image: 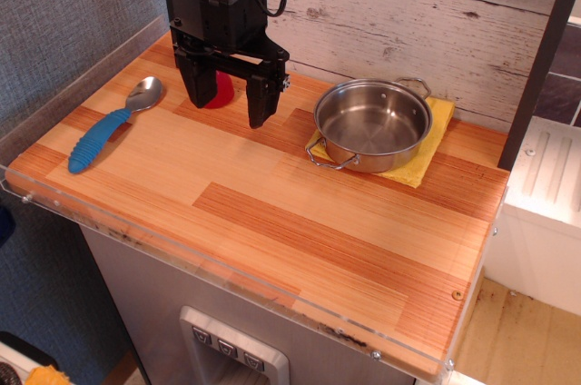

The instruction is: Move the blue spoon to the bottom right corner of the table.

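The tool [227, 99] hangs wide open and empty (nothing picked up yet), so next it must reach left to the blue spoon [107, 128].

Robot arm: black wrist housing with two-finger gripper [227, 105].

The visible arm section is mostly matte black. The upper part is a blocky housing with vertical edges; below it sits a rounded collar with a lighter grey ring at its top edge. A black cable loops out from the right side of the housing and curves back toward the body. Beneath the collar, a wider black bracket carries the two fingers [194, 83]. Each finger is a thick, flat-sided black bar that tapers toward a blunt tip. Small bright fasteners or fittings show on the outer face of one finger, near its upper end; their type cannot be resolved.
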`<state>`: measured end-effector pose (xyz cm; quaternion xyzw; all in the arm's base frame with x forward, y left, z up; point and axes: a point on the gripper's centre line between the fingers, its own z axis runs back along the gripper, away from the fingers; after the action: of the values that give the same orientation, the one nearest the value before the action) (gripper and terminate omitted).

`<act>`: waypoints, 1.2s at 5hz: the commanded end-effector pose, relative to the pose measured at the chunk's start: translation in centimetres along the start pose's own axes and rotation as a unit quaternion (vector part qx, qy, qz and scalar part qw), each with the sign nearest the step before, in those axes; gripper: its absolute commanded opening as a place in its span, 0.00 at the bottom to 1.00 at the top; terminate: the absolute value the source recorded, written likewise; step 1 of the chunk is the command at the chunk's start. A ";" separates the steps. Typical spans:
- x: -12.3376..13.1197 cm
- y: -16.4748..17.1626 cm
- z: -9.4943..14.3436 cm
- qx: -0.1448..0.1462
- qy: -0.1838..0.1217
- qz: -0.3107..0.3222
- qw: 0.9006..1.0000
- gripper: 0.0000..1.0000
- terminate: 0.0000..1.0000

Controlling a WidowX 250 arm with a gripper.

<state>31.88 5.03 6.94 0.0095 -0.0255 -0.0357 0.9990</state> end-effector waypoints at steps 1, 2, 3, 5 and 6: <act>0.0 0.0 0.0 0.000 0.000 0.000 1.000 1.00 0.00; -1.7 3.0 0.3 0.008 -0.010 0.007 1.000 1.00 0.00; -3.9 7.2 -0.3 0.024 -0.041 0.032 0.998 1.00 0.00; -6.4 11.7 -2.3 0.040 -0.059 0.050 0.996 1.00 0.00; -6.0 12.0 -3.2 0.043 -0.049 0.050 0.997 1.00 0.00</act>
<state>26.45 17.23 2.54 0.0377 -0.0596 0.0194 0.9973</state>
